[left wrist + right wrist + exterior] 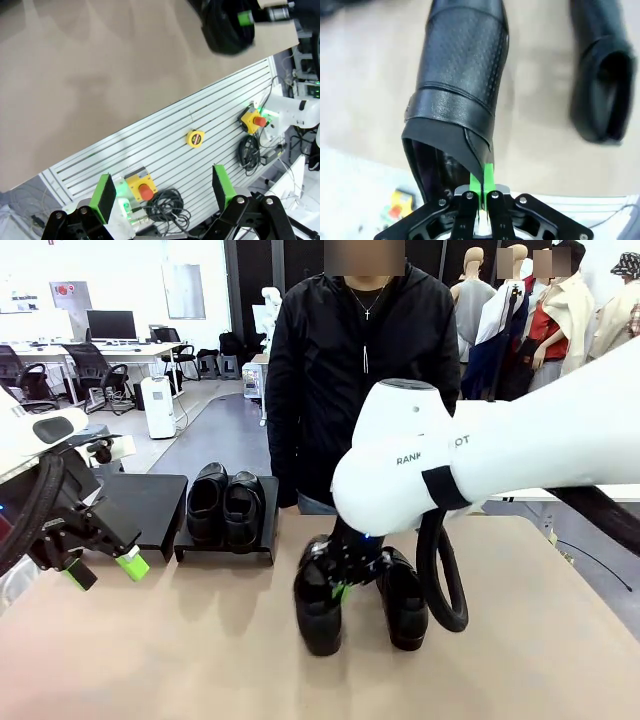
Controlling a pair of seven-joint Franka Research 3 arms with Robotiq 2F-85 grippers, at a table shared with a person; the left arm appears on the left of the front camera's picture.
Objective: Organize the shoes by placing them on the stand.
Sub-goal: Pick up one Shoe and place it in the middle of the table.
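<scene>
Mid-table, the right gripper (340,590) is clamped on a black dress shoe's (318,625) opening rim; the empty stand platform (150,502) lies far-left, nearer the open-jawed left gripper (105,570).

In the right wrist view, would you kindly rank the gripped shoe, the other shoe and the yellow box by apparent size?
1. Gripped shoe, though nearness to the camera enlarges it.
2. Other shoe.
3. Yellow box, clearly smallest.

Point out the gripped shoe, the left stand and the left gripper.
gripped shoe (462,65): right wrist view, perforated upper.
left stand (155,500): front view, flat top.
left gripper (161,182): left wrist view, between fingertips.
</scene>
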